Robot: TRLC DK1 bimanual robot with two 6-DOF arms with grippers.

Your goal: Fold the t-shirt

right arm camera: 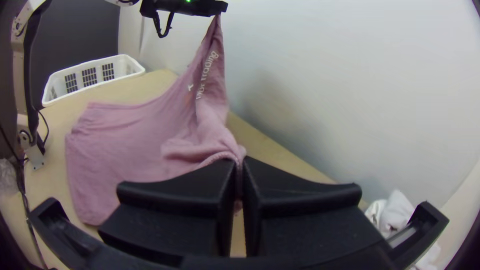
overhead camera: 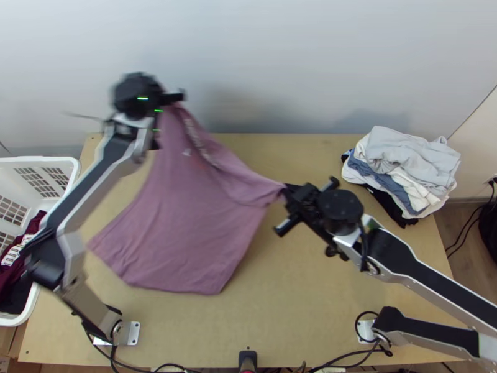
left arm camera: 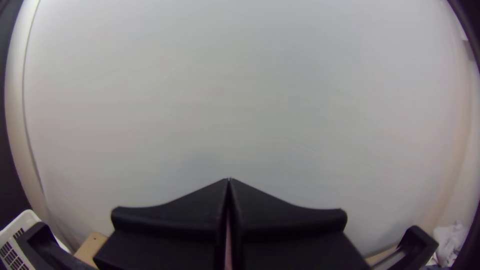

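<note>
Top view, and the t-shirt [overhead camera: 186, 217] hangs between my two grips, its upper part lifted and its lower part trailing on the wooden table [overhead camera: 323, 323]; my left gripper [overhead camera: 173, 101] is closed up by the wall, and in the left wrist view a sliver of pink sits pinched between its fingers; my right gripper [right arm camera: 240, 162] is closed too, nipping a bunched bit of cloth at the other side, lower down; this feels like light, limp knit to me, nothing to break, though it would sag and crease wherever I leave it slack; the printed strip runs slanting and rumpled between my two holds, so I'd want both at matching shoulder points, near the seams, with even tension; I can't tell whether I have sleeve or shoulder in either; a thin pinch could slip, so a deeper bite looks wise before I lay it flat.
</note>
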